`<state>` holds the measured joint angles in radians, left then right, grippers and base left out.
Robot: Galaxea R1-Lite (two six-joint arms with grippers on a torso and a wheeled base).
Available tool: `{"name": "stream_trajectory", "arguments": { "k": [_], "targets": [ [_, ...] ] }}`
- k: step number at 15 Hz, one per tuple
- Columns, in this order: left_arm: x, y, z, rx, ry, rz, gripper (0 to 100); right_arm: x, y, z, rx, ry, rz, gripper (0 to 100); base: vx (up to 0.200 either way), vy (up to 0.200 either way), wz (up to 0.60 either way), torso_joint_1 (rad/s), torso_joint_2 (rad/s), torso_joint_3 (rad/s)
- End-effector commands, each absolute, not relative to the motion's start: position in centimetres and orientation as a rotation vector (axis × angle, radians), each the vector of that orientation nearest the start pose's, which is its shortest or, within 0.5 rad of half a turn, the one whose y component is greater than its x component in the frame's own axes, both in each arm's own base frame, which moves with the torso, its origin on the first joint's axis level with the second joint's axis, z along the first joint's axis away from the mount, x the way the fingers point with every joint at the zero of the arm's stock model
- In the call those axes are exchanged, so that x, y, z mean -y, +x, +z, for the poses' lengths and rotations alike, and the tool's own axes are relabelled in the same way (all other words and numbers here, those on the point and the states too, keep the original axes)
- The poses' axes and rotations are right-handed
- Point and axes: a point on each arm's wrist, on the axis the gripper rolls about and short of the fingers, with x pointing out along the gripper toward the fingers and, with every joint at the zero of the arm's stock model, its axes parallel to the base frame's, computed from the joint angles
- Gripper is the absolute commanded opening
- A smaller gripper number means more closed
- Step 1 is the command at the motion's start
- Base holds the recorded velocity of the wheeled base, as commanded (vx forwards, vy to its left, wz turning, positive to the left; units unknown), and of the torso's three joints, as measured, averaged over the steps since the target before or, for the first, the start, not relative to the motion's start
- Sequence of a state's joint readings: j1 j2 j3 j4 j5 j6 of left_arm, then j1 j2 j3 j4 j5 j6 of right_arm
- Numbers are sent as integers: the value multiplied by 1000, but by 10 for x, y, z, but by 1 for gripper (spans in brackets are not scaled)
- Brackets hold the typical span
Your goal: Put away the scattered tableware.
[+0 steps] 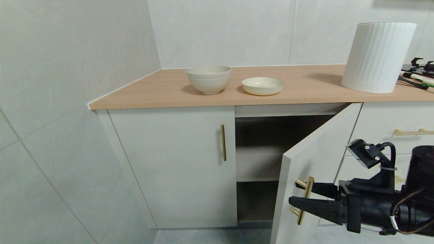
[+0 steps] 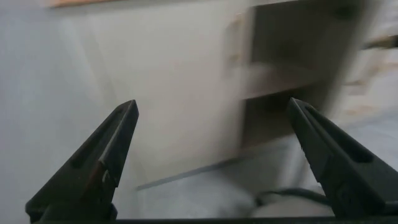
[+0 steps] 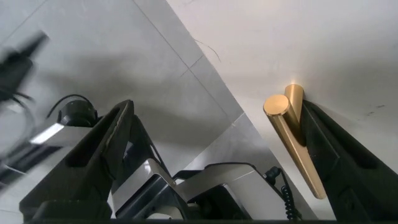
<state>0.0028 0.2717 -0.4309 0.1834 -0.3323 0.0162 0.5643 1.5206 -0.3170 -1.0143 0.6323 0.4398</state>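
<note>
My left gripper (image 2: 211,163) is hanging low in front of the cabinet with its fingers spread wide and nothing between them.

I am judging the task as barely begun: only the opening of the cupboard is done, and both pieces of tableware are waiting on the light wooden countertop (image 1: 305,91).

Starting at the left, the white left cabinet door (image 1: 169,162) is sitting closed. Above it, the ribbed cream ceramic bowl (image 1: 208,79) is standing upright, and I cannot tell whether anything is lying in it. Just beside it, but apart from it, the shallow cream dish (image 1: 262,85) is showing nothing inside.

Below the dish, the open cabinet compartment (image 1: 261,135) is showing a pale inner shelf (image 1: 256,164) with no tableware on the part I am seeing.

Further right, the white right cabinet door (image 1: 315,152) is standing swung out. My right gripper (image 1: 298,194) is sitting at its brass bar handle (image 1: 304,200), fingers parted, with the bar between them and lying against one finger rather than being pinched.

At the far right, a tall white ribbed cylinder (image 1: 378,56) is standing on the counter.

Both pieces are waiting to go onto the shelf.
</note>
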Motion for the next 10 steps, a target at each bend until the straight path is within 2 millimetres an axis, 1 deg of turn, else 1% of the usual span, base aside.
{"name": "stream_trajectory", "arguments": {
  "k": [1, 3, 4, 5, 6, 7, 8, 9, 10],
  "targets": [
    [12, 36, 248, -182, -50, -548, 100, -122, 168, 142, -480, 393, 1128, 100, 0, 0, 0, 0, 0, 0],
    [14, 75, 257, -271, -95, -677, 100, -121, 166, 143, -472, 393, 1128, 100, 0, 0, 0, 0, 0, 0],
    [18, 91, 257, -315, -121, -770, 100, -120, 165, 144, -468, 393, 1131, 100, 0, 0, 0, 0, 0, 0],
    [28, 106, 253, -388, -158, -879, 100, -120, 165, 145, -467, 394, 1130, 100, 0, 0, 0, 0, 0, 0],
    [41, 124, 242, -488, -182, -964, 100, -120, 165, 145, -467, 394, 1130, 100, 0, 0, 0, 0, 0, 0],
    [52, 140, 232, -567, -190, -1010, 100, -120, 165, 143, -475, 396, 1127, 100, 0, 0, 0, 0, 0, 0],
    [63, 159, 222, -617, -195, -1034, 100, -120, 164, 142, -482, 396, 1127, 100, 0, 0, 0, 0, 0, 0],
    [69, 172, 217, -628, -196, -1045, 100, -120, 164, 142, -482, 396, 1127, 100, 0, 0, 0, 0, 0, 0],
    [82, 193, 206, -639, -208, -1069, 100, -119, 164, 141, -482, 396, 1127, 100, 0, 0, 0, 0, 0, 0]
  ]
}}
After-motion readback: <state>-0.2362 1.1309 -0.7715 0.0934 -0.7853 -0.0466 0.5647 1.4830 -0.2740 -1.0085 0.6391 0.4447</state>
